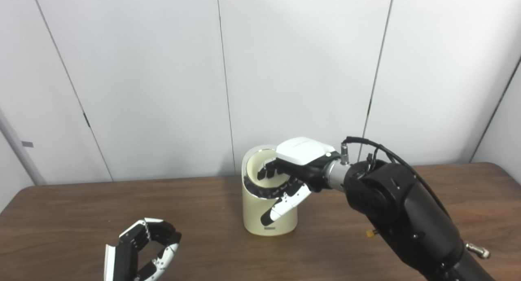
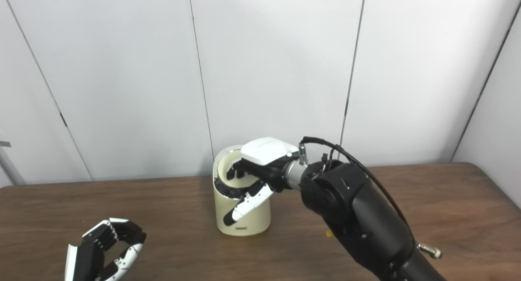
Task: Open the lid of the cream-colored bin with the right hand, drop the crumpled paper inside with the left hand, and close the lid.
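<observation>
The cream-colored bin (image 1: 254, 216) stands mid-table near the wall. Its lid (image 1: 253, 156) lies down within the rim, and a dark ring shows around the mouth. My right hand (image 1: 299, 159) reaches over the bin from the right. Its fingers (image 1: 266, 172) curl over the lid's top face, and its thumb (image 1: 281, 207) points down across the bin's front. Nothing is gripped between them. My left hand (image 1: 146, 248) sits low at the front left, fingers curved and apart, holding nothing. No crumpled paper shows in either view, and the bin's inside is hidden.
The brown wooden table (image 1: 81, 216) runs across the view, with grey wall panels (image 1: 154, 77) close behind the bin. A small yellow piece (image 1: 369, 233) lies on the table beside my right forearm.
</observation>
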`<control>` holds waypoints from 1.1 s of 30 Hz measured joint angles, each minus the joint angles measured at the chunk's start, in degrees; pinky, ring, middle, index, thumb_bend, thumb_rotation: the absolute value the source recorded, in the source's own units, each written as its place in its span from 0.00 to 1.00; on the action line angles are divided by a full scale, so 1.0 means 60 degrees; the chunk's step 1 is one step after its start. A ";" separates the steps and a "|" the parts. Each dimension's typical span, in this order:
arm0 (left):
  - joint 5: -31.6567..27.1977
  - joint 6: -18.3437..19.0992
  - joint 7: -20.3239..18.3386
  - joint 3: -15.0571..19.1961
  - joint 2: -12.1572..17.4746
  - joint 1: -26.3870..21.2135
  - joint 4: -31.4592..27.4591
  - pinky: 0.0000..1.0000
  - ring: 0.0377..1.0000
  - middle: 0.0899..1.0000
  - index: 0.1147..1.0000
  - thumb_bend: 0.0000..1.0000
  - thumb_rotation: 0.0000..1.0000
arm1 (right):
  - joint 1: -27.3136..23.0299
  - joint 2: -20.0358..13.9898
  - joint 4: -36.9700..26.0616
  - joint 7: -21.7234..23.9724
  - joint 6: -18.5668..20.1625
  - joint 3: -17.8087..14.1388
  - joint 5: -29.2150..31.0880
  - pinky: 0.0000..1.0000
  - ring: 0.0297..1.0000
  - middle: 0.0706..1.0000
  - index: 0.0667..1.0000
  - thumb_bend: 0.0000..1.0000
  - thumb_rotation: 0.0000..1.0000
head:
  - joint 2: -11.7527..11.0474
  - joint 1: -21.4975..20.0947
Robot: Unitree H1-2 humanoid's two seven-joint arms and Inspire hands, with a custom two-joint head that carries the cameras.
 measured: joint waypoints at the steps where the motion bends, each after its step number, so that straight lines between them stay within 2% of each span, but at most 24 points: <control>1: 0.0000 0.0000 -0.0003 -0.0001 0.0000 -0.0002 0.0000 0.42 0.46 0.46 0.42 0.49 0.08 | -0.0026 0.0000 -0.0044 0.0061 0.0028 -0.0016 -0.0034 0.72 0.79 0.78 0.78 0.97 0.81 | 0.0000 -0.0015; 6: -0.0002 -0.0001 -0.0021 -0.0008 0.0002 -0.0012 0.0013 0.42 0.46 0.46 0.42 0.49 0.08 | -0.0228 -0.0030 -0.0410 0.0489 0.0293 -0.0143 -0.0335 0.81 0.77 0.77 0.78 0.98 0.80 | -0.0029 -0.0044; 11: -0.0006 -0.0001 -0.0014 -0.0024 0.0001 -0.0053 0.0071 0.42 0.47 0.46 0.42 0.49 0.08 | -0.0318 -0.0096 -0.0579 0.0563 0.0241 -0.0429 -0.0149 0.69 0.73 0.73 0.75 0.98 0.79 | -0.0103 -0.0044; 15: -0.0011 -0.0001 -0.0015 -0.0045 -0.0002 -0.0068 0.0084 0.43 0.47 0.47 0.42 0.49 0.08 | -0.0310 -0.0141 -0.0728 0.0563 0.0257 -0.0607 -0.0013 0.64 0.72 0.73 0.75 0.97 0.79 | -0.0132 -0.0015; 17: -0.0012 -0.0001 -0.0015 -0.0049 -0.0013 -0.0082 0.0093 0.43 0.47 0.47 0.42 0.49 0.08 | -0.0272 -0.0184 -0.1022 0.0559 0.0262 -0.0756 0.0083 0.66 0.73 0.73 0.75 0.97 0.81 | -0.0146 0.0014; 18: -0.0012 -0.0001 -0.0016 -0.0049 -0.0023 -0.0089 0.0099 0.43 0.47 0.47 0.42 0.49 0.08 | -0.0205 -0.0203 -0.1198 0.0540 0.0263 -0.0897 0.0136 0.65 0.73 0.73 0.75 0.95 0.76 | -0.0132 0.0044; 21: -0.0025 -0.0001 -0.0026 -0.0042 -0.0047 -0.0107 0.0104 0.43 0.47 0.47 0.42 0.49 0.08 | 0.0453 -0.0186 -0.1860 -0.0201 0.0289 -0.1649 0.0292 0.63 0.72 0.73 0.75 0.93 0.71 | -0.0132 0.0059; 24: -0.0032 -0.0001 -0.0037 -0.0024 -0.0038 -0.0104 0.0105 0.43 0.47 0.47 0.42 0.49 0.08 | 0.1596 -0.0052 -0.2549 -0.1395 0.0226 -0.2519 0.0688 0.66 0.74 0.76 0.78 0.86 0.68 | -0.0146 0.0059; 28: -0.0019 -0.0001 -0.0034 -0.0005 0.0005 -0.0071 0.0113 0.43 0.48 0.47 0.42 0.49 0.08 | 0.3254 0.0218 -0.2658 -0.2911 0.0007 -0.3333 0.1422 0.68 0.76 0.78 0.78 0.84 0.67 | -0.0176 0.0059; 33: -0.0006 -0.0001 -0.0024 0.0021 0.0005 -0.0057 0.0108 0.42 0.48 0.47 0.42 0.49 0.08 | 0.4723 0.0471 -0.2587 -0.5224 -0.1206 -0.4300 0.2509 0.66 0.77 0.79 0.79 0.79 0.67 | -0.0146 0.0073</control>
